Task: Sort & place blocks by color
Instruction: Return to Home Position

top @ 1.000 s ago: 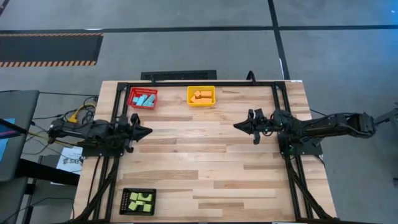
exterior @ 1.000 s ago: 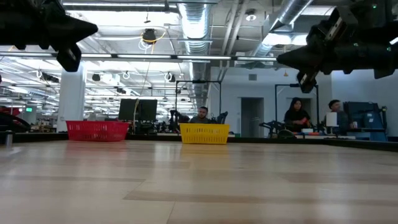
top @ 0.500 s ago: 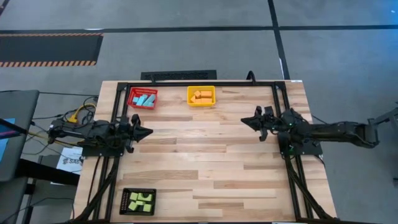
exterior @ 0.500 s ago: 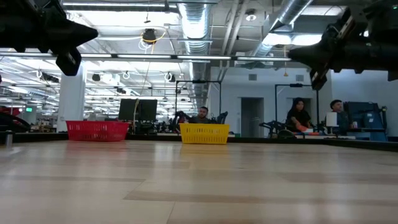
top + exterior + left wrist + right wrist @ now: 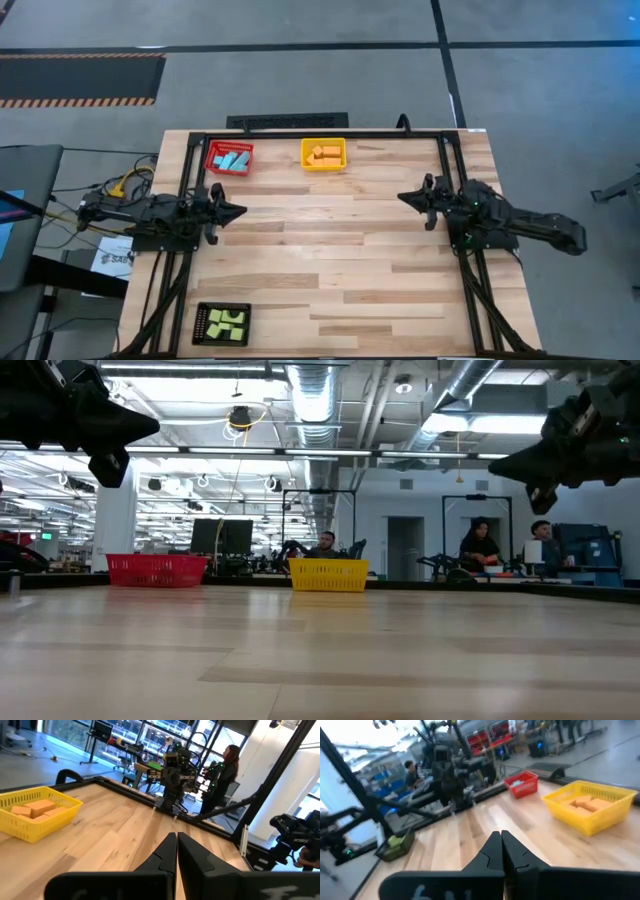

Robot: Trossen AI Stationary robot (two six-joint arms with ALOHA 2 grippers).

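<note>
Sorting appears complete: blue blocks (image 5: 231, 159) lie in the red bin (image 5: 210, 158), orange blocks (image 5: 323, 154) in the yellow bin (image 5: 304, 155), green blocks (image 5: 224, 322) in the black bin (image 5: 197, 325); none lies loose on the table (image 5: 330, 260). Step in hand: return to home. Left jaws and right jaws are clenched, empty, facing each other above the table. Next move: park both arms; no grasp required

Light blue blocks (image 5: 232, 159): heap inside red bin (image 5: 230, 144), upper left of high view. Orange blocks (image 5: 324, 154): heap inside yellow bin (image 5: 323, 141), upper centre. Light green blocks (image 5: 225, 323): clustered inside black bin (image 5: 221, 306), lower left.
</note>
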